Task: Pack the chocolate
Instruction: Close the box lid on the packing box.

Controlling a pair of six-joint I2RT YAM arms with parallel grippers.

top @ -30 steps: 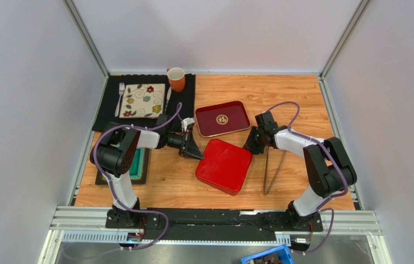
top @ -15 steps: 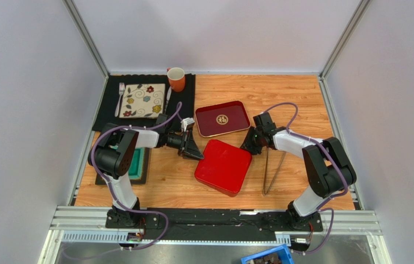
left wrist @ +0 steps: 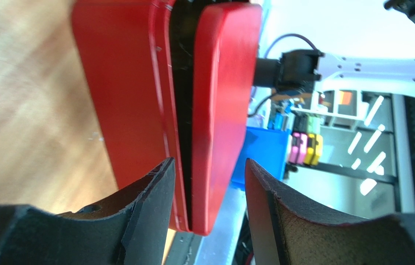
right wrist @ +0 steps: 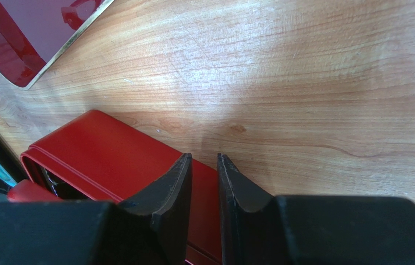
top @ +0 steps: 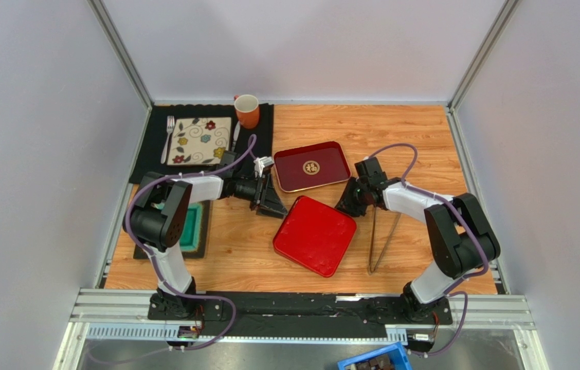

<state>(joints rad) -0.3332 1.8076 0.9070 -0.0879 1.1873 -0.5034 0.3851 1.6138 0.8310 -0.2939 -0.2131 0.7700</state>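
The left gripper (left wrist: 209, 165) stands open astride a corner of the red box (top: 315, 235), whose ajar lid (left wrist: 223, 83) runs edge-on straight away from it. The right gripper (right wrist: 201, 160), jaws a slit apart, meets the opposite corner; whether it grips anything cannot be told. No chocolate shows, presumably boxed.
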